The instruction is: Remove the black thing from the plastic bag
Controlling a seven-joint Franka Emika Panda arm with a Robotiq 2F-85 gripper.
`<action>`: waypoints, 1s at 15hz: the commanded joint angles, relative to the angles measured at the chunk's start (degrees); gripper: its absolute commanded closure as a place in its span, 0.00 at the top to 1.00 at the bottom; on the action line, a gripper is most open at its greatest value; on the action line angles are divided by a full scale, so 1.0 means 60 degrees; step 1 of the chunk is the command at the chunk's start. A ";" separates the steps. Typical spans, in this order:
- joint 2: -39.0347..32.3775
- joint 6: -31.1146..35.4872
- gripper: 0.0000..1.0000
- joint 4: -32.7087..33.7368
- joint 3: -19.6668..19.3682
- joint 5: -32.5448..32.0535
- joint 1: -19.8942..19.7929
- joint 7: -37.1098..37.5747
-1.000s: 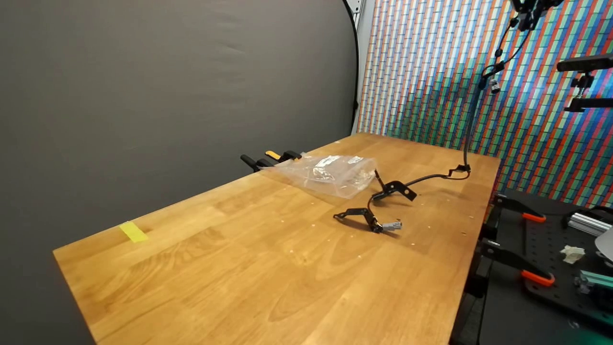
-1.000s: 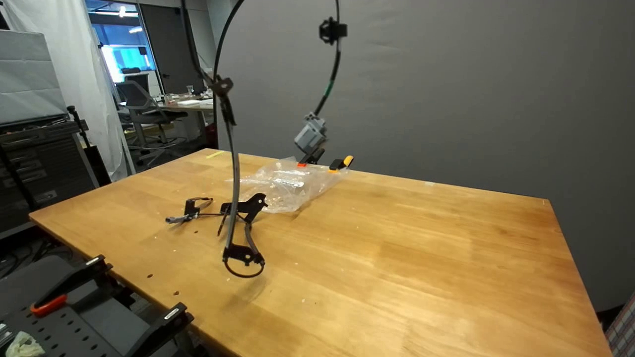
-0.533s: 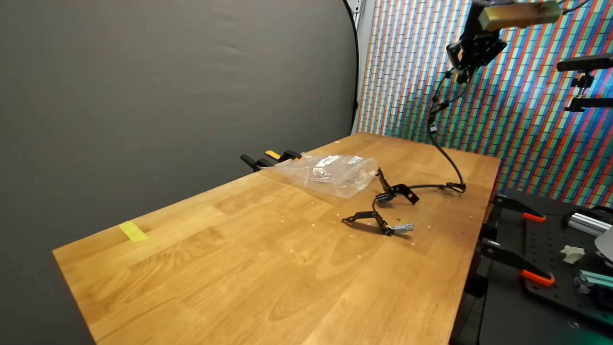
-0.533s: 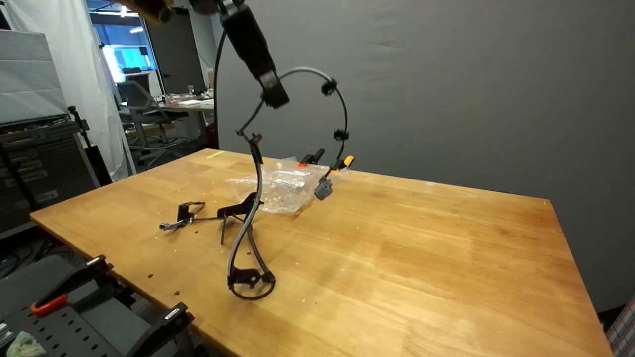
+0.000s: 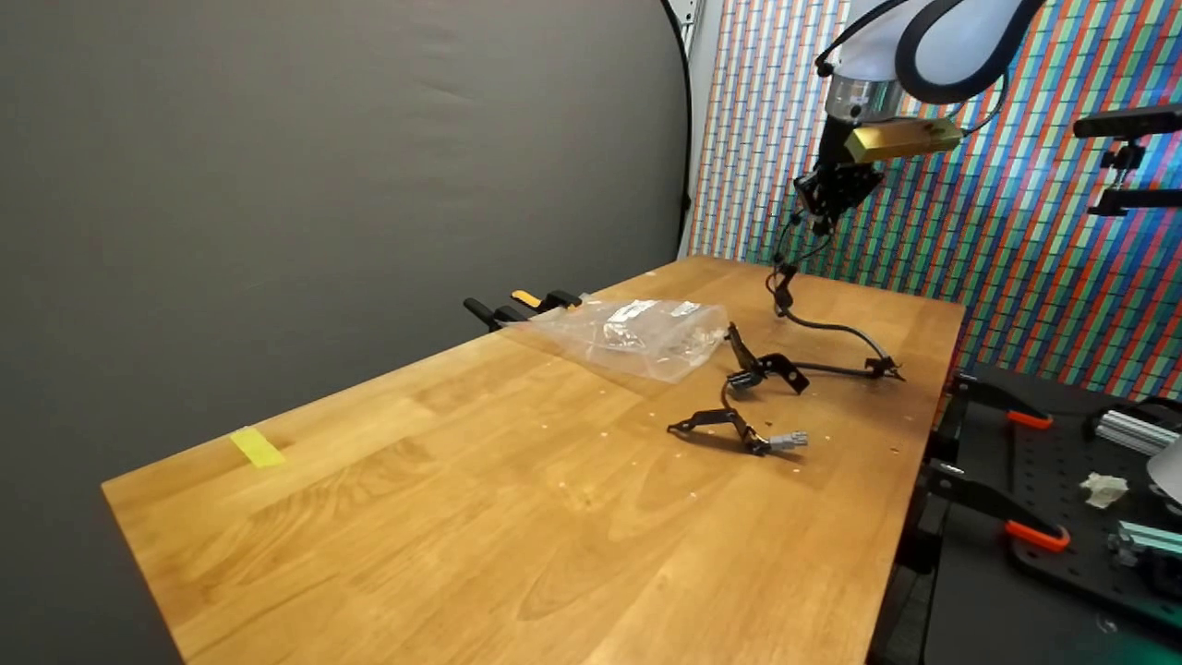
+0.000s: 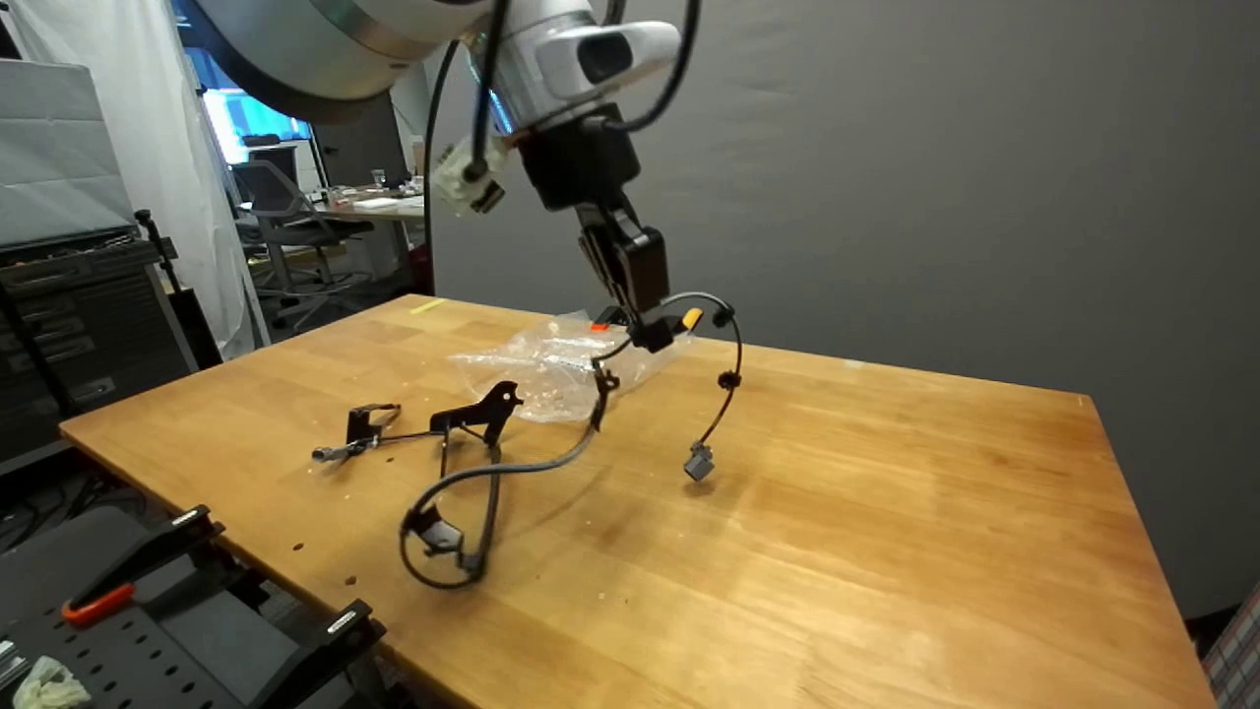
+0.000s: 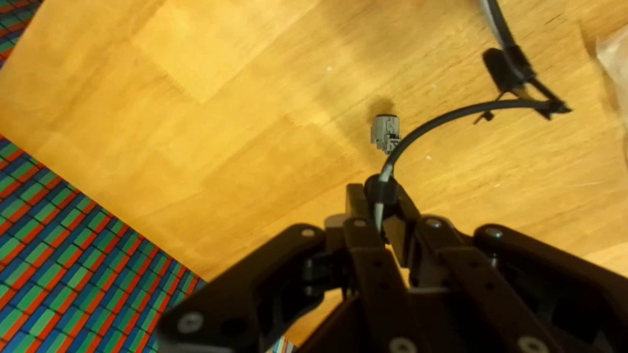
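The black thing is a long cable harness with black brackets and grey connectors. My gripper (image 6: 652, 337) is shut on its cable (image 6: 532, 467) and holds that part above the table. In an exterior view the gripper (image 5: 822, 227) is at the upper right. A loose end with a grey connector (image 6: 699, 463) hangs near the table; this connector also shows in the wrist view (image 7: 385, 130). The other brackets (image 5: 785, 371) rest on the table, outside the bag. The clear plastic bag (image 5: 637, 342) lies flat beside them, and its edge shows in the wrist view (image 7: 613, 59).
Black and orange clamps (image 5: 559, 300) grip the table's edge by the bag. Yellow tape (image 5: 259, 447) marks the wooden table (image 5: 443, 536). More clamps (image 6: 325, 645) and a black perforated plate (image 5: 1043, 462) are beside the opposite edge. A mounted camera (image 5: 1127, 122) stands beyond.
The gripper has come down into both exterior views, carrying the cable lower and across the table. The hanging connector is lower, and the resting brackets have slid slightly. The bag has not moved.
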State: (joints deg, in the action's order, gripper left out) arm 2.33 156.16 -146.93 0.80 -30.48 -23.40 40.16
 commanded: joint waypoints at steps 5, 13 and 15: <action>-0.3274 0.0286 0.04 0.2678 -0.1808 0.1974 0.1176 -0.2770; -0.5125 0.0052 0.04 0.4362 -0.3165 0.2824 0.1915 -0.3508; -0.5334 -0.0009 0.39 0.4434 -0.3263 0.2958 0.1903 -0.3717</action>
State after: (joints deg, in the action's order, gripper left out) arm -27.10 157.51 -123.05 -16.77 -14.65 -13.22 20.72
